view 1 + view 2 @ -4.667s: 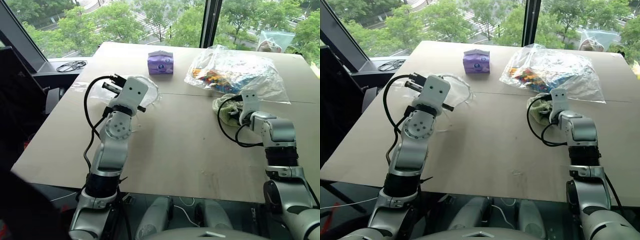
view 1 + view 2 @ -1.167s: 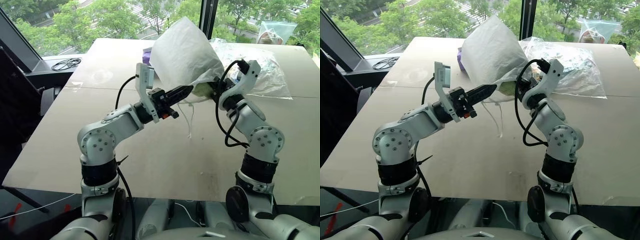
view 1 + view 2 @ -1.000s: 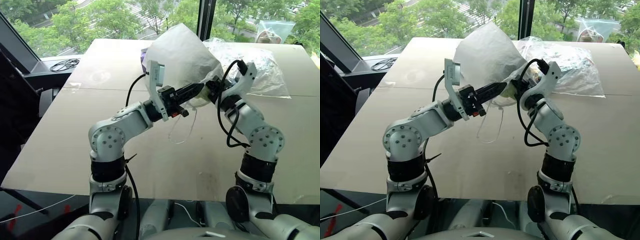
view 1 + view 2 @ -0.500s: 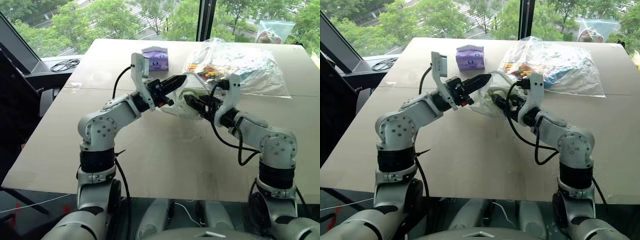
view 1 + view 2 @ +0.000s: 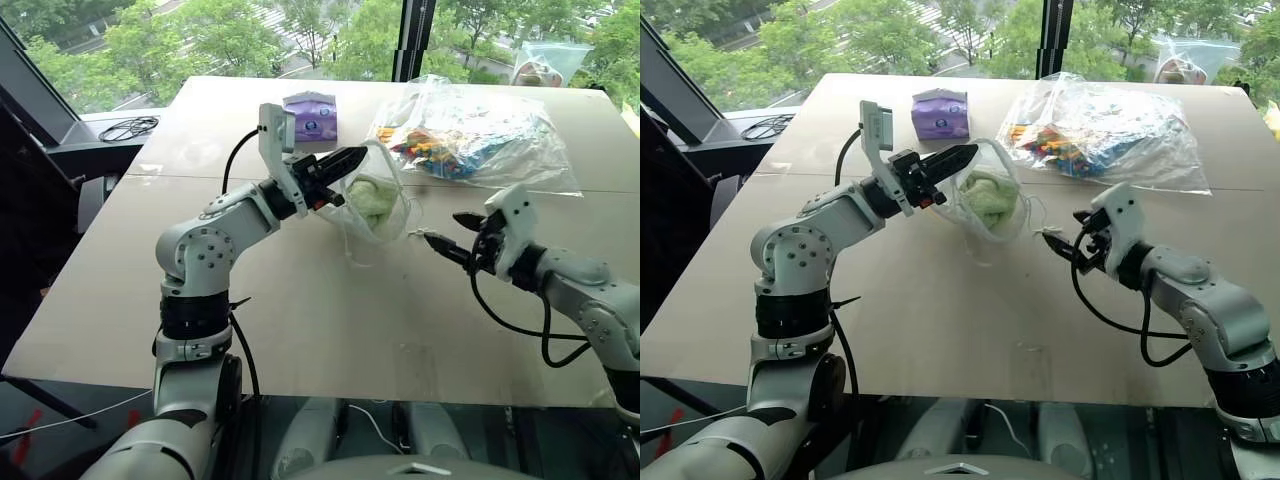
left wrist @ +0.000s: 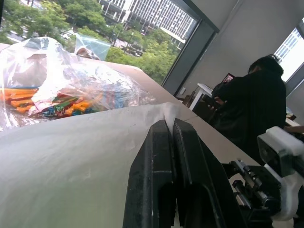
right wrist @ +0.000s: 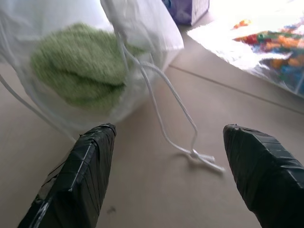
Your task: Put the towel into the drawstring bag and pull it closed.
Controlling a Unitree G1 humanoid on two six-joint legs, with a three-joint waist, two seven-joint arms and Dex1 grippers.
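Observation:
The white drawstring bag (image 5: 385, 215) hangs from my left gripper (image 5: 352, 157), which is shut on the bag's upper edge; in the left wrist view the fingers (image 6: 161, 156) pinch white fabric (image 6: 71, 156). Through the thin cloth the light-green towel (image 5: 368, 198) shows inside the bag, also seen as the towel (image 7: 80, 71) in the right wrist view. A white cord (image 7: 190, 152) trails from the bag onto the table. My right gripper (image 5: 447, 230) stands open to the right of the bag, apart from it, with nothing between its fingers (image 7: 90, 166).
A purple tissue pack (image 5: 310, 117) stands behind the bag. A clear plastic bag of colourful pieces (image 5: 480, 140) lies at the back right. A black cable (image 5: 130, 128) lies on the ledge to the left. A person in dark clothes (image 6: 247, 104) stands beyond the table.
My right gripper opened, left the towel inside the bag and drew back right and down. The bag dropped from high up and now hangs low from the left gripper.

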